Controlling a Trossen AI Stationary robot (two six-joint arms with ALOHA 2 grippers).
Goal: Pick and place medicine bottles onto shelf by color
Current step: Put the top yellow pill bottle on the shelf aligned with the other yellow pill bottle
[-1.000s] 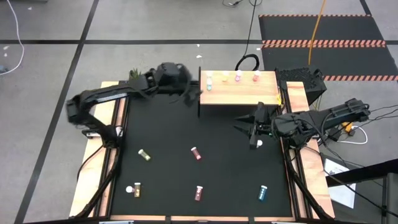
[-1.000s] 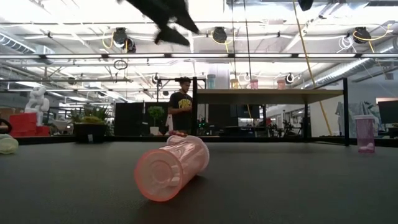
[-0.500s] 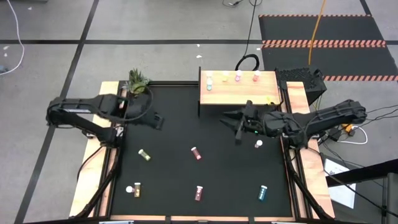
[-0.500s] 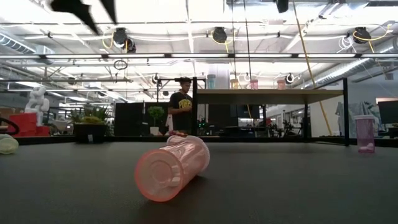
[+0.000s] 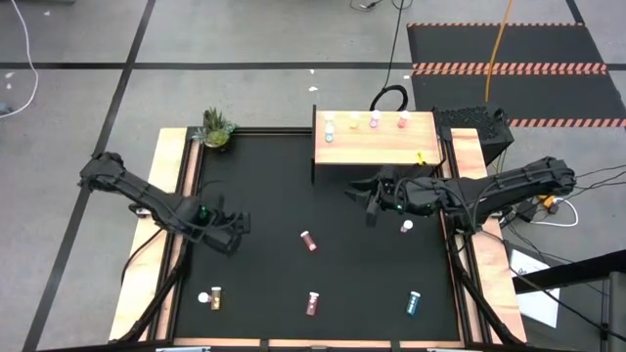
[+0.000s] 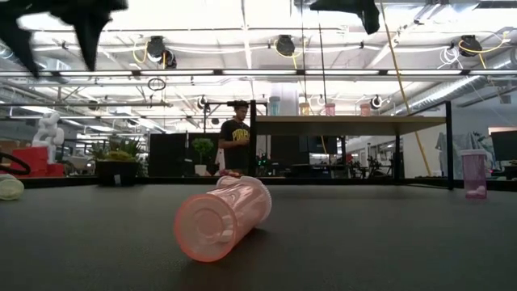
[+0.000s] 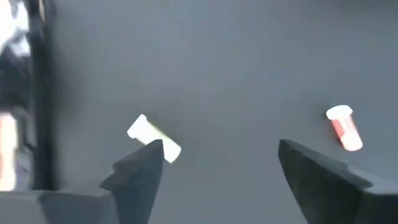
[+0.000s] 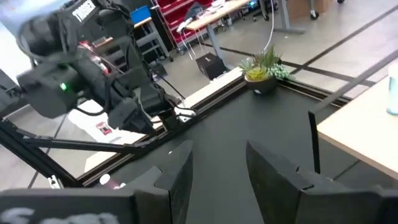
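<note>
My left gripper is open and hovers over a yellow bottle that lies on its side on the black table; in the left wrist view the bottle shows just beside one fingertip. A dark red bottle lies farther toward the middle. My right gripper is open and empty, in front of the pale wood shelf. Several bottles stand in a row on the shelf's far edge, among them a teal one and a pink one. In the low view a pink bottle lies on its side.
More bottles lie near the table's near edge: a yellow one, a dark red one and a teal one. A purple one with a white cap sits by the right rail. A potted plant stands at the far left corner. A person stands beyond the table.
My left arm has swung from beside the shelf toward the table's left edge, then toward the near edge and down over the yellow bottle. My right gripper has moved a little toward the table's middle. No bottle has moved.
</note>
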